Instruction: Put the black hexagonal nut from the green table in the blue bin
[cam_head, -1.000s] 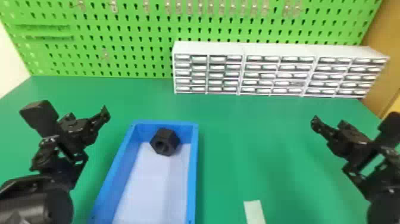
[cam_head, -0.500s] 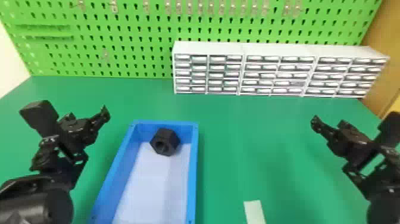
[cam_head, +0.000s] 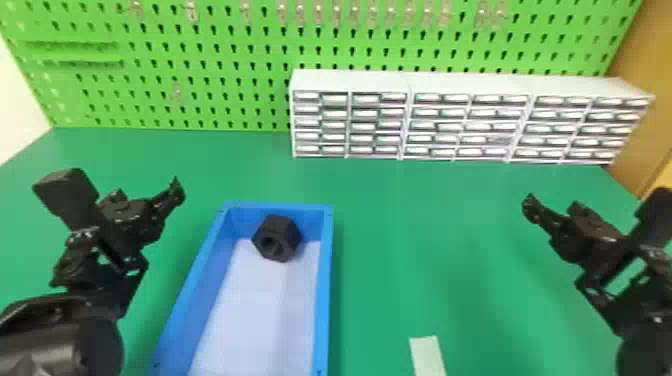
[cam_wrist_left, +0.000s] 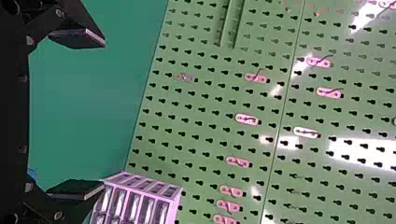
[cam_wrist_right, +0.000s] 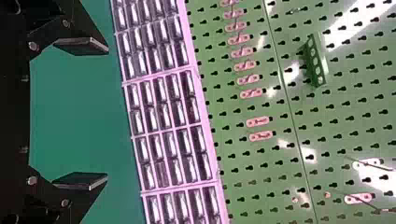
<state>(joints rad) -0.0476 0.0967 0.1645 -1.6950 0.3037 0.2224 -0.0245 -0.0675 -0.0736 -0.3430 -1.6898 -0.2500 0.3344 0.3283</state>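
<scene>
The black hexagonal nut sits in the blue bin, rightward of my left fingers.
My left fingers are nearer than my right fingers; both pairs are spread and empty. The bin's long axis runs away from me, its left wall between nut and left fingers, the drawer cabinet beyond. I judge the placing done.

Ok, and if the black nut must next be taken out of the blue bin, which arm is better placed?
Probably left. The left tool is open and nearer the nut in the blue bin; the right tool, also open, is farther away.
</scene>
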